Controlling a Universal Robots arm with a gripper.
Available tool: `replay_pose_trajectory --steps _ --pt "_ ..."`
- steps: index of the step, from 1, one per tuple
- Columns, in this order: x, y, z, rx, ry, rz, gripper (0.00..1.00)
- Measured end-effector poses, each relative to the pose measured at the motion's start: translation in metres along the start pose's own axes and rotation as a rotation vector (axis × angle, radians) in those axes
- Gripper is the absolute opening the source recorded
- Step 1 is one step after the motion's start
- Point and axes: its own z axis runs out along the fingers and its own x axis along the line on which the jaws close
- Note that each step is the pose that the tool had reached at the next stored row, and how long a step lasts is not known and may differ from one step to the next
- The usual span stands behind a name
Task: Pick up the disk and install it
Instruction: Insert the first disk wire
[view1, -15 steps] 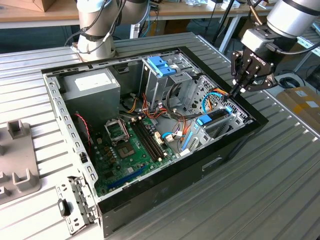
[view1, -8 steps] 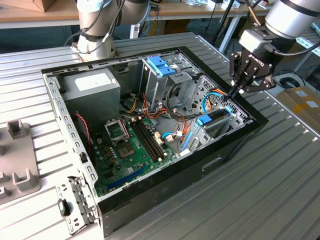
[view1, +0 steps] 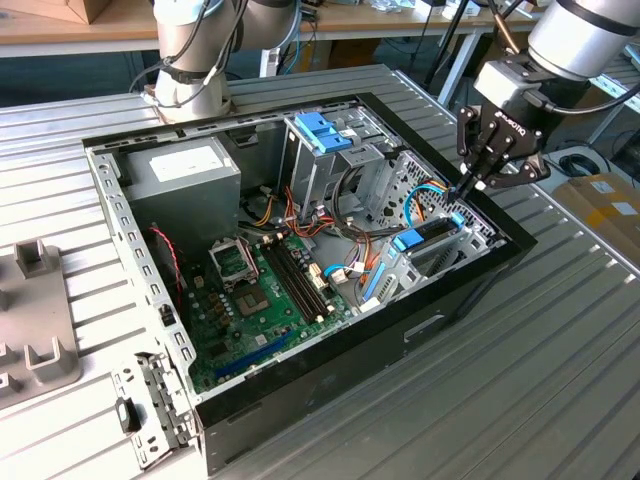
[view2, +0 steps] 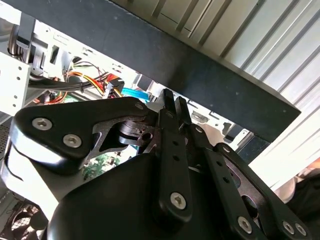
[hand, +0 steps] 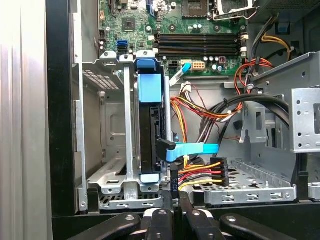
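The disk (view1: 430, 233), black with a blue carrier, stands on edge in a slot of the metal drive cage at the end of the open computer case (view1: 470, 285) on the exterior view's right. In the first wrist view the disk (hand: 150, 135) sits between the cage rails with its blue tab toward the motherboard. My gripper (view1: 466, 186) hovers just above the case wall beside the disk's end, nearly shut, most likely with something between its fingers. In both wrist views the gripper (view2: 175, 100) (hand: 177, 195) shows its two thin fingertips close together.
A blue flat cable (hand: 192, 149) and a bundle of coloured power wires (hand: 205, 172) lie beside the disk. The case also holds a grey power-supply box (view1: 185, 172), a blue bracket (view1: 322, 130) on a cage and the motherboard (view1: 270, 290). A grey fixture (view1: 35, 310) lies on the slatted table.
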Motion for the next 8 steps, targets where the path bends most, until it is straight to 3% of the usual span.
replay_pose_trajectory --steps 8 --pt "0.0028 0.0017 0.0008 0.0005 0.0 0.012 0.16"
